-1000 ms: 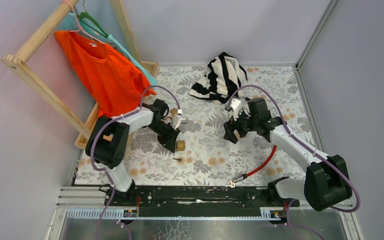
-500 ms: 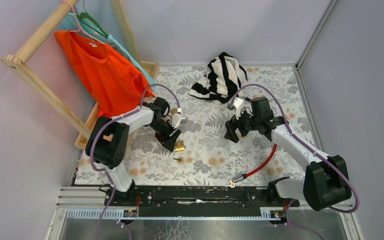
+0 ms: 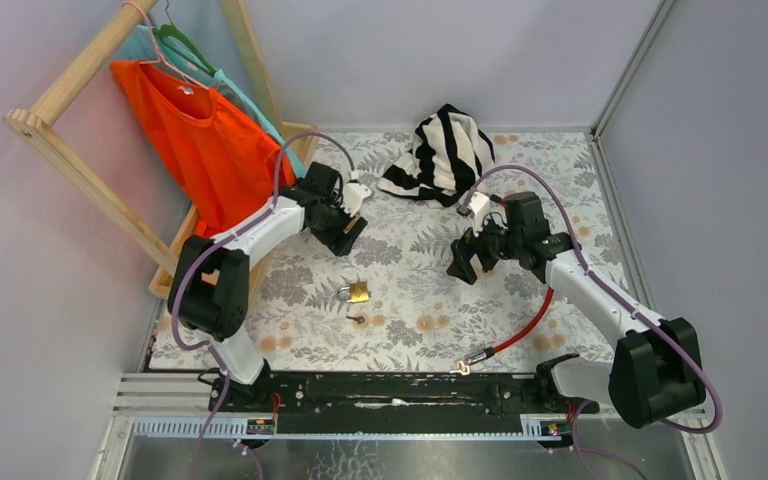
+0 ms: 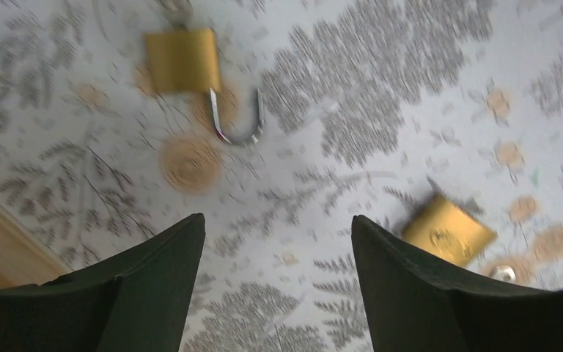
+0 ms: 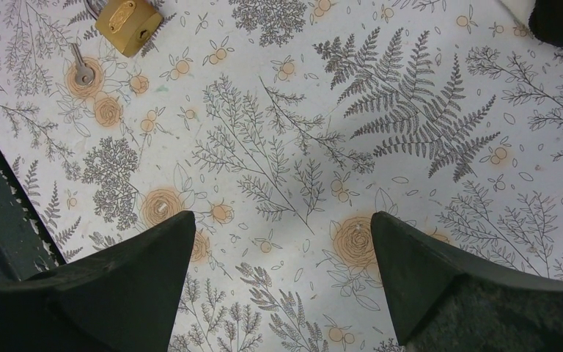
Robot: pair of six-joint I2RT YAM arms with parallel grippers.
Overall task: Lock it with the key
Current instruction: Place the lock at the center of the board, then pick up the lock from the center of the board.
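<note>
— Where did the lock sit against the left gripper?

— Your left gripper (image 4: 277, 220) stood with its jaws apart and nothing between them. The small brass padlock (image 4: 182, 59) lay on the flower-printed table cover (image 4: 381, 88), ahead of the fingertips (image 4: 183, 242) and a little to the left, clear of both. Its steel shackle (image 4: 238, 130) was blurred but looked swung open, hooking back toward the gripper. A second brass-coloured block (image 4: 447, 229) lay just beyond the right finger; I could not tell what it was.

— And the key?

— The small silver key (image 5: 82, 72) lay flat just beside the padlock, on the side away from your left gripper, and was not touching it. Your right gripper (image 5: 282, 216) was also spread wide and held nothing. As its wrist camera saw them, padlock and key lay well ahead of it and far out past its left-hand finger.
</note>
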